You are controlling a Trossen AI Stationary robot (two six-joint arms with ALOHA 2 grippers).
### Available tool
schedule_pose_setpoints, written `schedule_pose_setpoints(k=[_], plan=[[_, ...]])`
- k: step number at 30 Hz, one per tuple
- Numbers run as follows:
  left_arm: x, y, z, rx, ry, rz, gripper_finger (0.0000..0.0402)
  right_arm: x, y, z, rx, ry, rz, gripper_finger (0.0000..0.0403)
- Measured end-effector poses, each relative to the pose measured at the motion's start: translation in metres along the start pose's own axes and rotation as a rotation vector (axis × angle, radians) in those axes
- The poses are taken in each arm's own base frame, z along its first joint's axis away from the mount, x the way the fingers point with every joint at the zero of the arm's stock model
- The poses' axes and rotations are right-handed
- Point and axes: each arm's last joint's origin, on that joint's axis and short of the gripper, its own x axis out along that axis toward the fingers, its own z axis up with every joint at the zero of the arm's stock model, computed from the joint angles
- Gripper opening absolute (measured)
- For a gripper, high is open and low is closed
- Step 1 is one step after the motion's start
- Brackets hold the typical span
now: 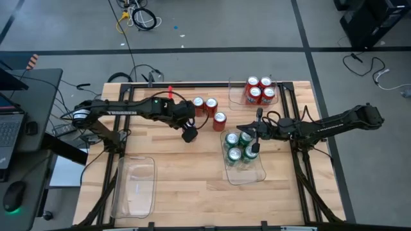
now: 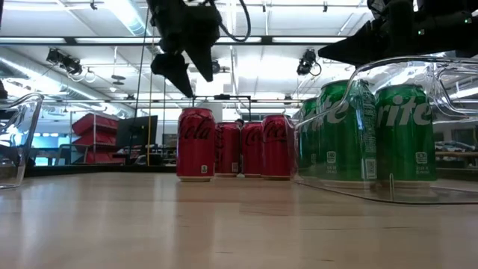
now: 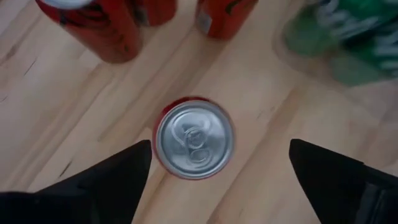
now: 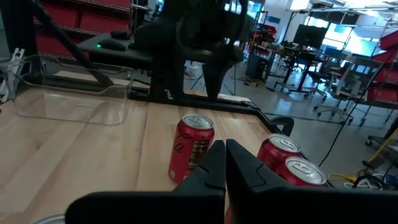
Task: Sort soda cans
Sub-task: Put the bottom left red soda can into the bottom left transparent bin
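Note:
Four red soda cans stand upright on the wood: two side by side [image 1: 204,104], a single one [image 1: 219,120] nearer the middle and a fourth below my left gripper. My left gripper [image 1: 190,134] hangs open in the air beside and above that single can. In the left wrist view the fourth can's silver top [image 3: 194,138] shows between the two spread fingers, lower than them. In the low view the left gripper [image 2: 183,69] is clear above the red can [image 2: 196,143]. Several green cans [image 1: 234,154] stand in a clear bin. My right gripper [image 1: 255,146] hovers shut over them, and its shut fingers [image 4: 225,152] point toward the red cans.
A clear bin [image 1: 232,96] at the far edge, just right of centre, holds several red cans [image 1: 260,90]. The green cans' bin [image 1: 247,176] sits right of centre. An empty clear bin [image 1: 135,186] lies near the left front corner. Bare wood spans the near middle of the table.

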Motion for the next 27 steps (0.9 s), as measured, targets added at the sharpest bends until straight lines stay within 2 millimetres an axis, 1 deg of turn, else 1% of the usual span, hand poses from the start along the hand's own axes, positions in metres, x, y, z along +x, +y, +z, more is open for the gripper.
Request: schedule_pose_setpoints(k=[6,10,15,21,25,27], plan=[[0.021,0.003,0.001,0.029,0.07,0.048,0.0398,0.0,0.0,0.0,0.0,0.001,0.002,0.0],[0.031,0.004,0.002,0.063,0.097,0.064,0.0399,0.0,0.0,0.0,0.0,0.001,0.002,0.0],[0.039,0.01,0.005,0.047,0.114,0.082,0.0399,0.0,0.0,0.0,0.0,0.002,0.003,0.0],[0.051,0.011,0.005,0.045,0.148,0.095,0.04,0.0,0.0,-0.001,0.0,0.006,0.003,0.0],[0.063,0.011,0.003,0.073,0.195,0.11,0.039,0.0,0.0,-0.001,0.013,0.008,0.004,0.0],[0.07,0.011,0.001,0.074,0.234,0.105,0.0376,0.0,0.0,-0.001,0.014,0.007,0.004,0.0]])
